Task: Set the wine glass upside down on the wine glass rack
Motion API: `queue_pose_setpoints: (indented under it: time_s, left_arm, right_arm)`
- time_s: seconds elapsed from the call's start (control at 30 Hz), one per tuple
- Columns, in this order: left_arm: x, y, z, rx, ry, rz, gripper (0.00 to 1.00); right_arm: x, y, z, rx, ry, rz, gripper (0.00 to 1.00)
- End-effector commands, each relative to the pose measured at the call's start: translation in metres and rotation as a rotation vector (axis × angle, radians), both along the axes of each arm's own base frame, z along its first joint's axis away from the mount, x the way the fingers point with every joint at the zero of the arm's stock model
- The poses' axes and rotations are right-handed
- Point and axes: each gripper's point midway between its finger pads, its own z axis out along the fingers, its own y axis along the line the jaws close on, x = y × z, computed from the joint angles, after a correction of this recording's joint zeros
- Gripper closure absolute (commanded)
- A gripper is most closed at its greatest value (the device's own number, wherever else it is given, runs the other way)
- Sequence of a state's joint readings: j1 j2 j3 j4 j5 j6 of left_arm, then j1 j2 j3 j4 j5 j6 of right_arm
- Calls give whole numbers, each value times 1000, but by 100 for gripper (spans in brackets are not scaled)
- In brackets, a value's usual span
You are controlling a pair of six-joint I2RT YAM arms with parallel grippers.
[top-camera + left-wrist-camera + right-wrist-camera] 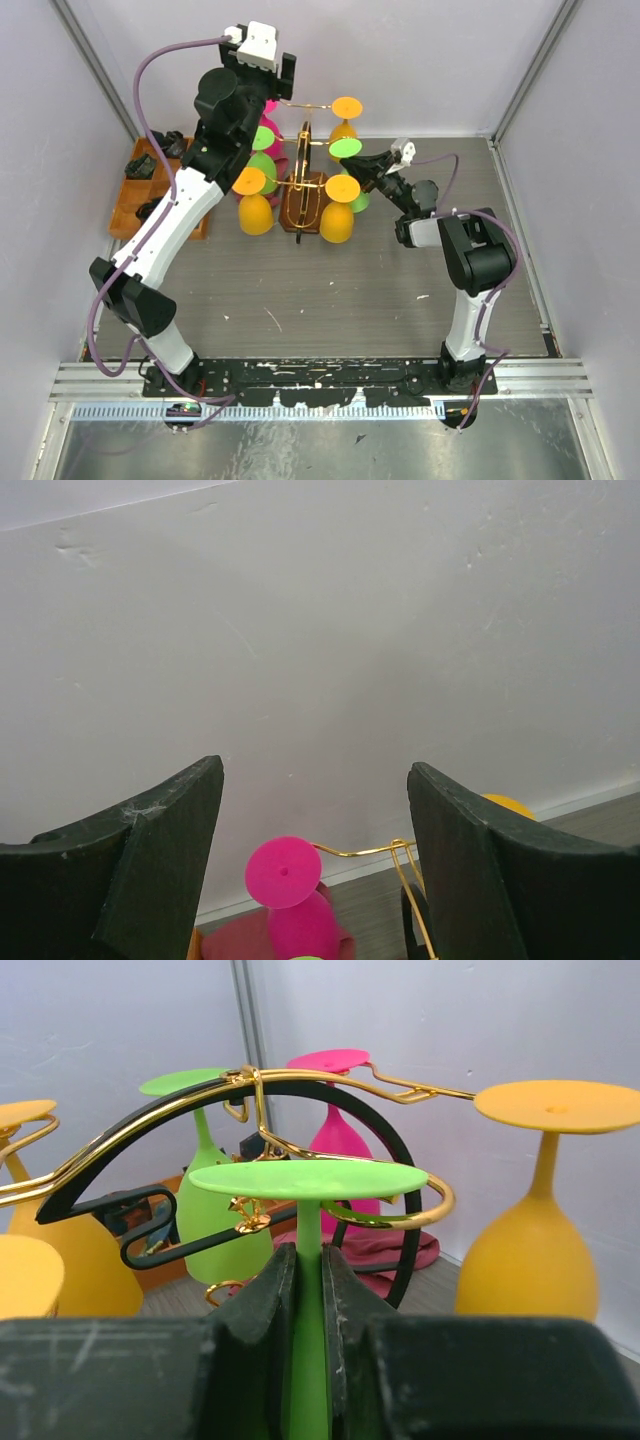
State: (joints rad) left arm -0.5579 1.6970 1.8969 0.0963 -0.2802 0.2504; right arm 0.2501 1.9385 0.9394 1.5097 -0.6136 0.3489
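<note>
The wine glass rack [303, 190] is a gold wire stand on a brown base at the table's middle back. Its gold arms [330, 1074] fill the right wrist view. My right gripper [309, 1260] is shut on the stem of an upside-down green wine glass [308, 1178], also seen from above [345, 147]. Its foot is on top, just over a gold curl [432, 1210]; I cannot tell if it rests there. My left gripper [315, 768] is open and empty, high above the rack's back left [278, 82], over a pink glass [284, 872].
Orange glasses [346, 108] [338, 215] [254, 205], a green one [262, 137] and a pink one [268, 108] hang upside down round the rack. An orange wooden tray [128, 205] stands at the left. A maroon cloth [385, 1248] lies at the rack's left, near the back wall.
</note>
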Motion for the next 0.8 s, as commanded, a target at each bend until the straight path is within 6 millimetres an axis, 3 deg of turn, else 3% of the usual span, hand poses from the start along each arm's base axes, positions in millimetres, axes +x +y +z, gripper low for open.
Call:
queue_pose_setpoints:
  time_s: [0.0,0.43,0.77]
  left_arm:
    - [1,7,14,-4,-41,27,19]
    - [2,8,14,21,-48,36,19]
    - [3,9,13,35,-54,42,18]
  right_arm:
    - [-7,7,42,59,-180,12,99]
    - [16,16,38,111,-195,-44,99]
    - [30,-9,33,108,-207,-204,97]
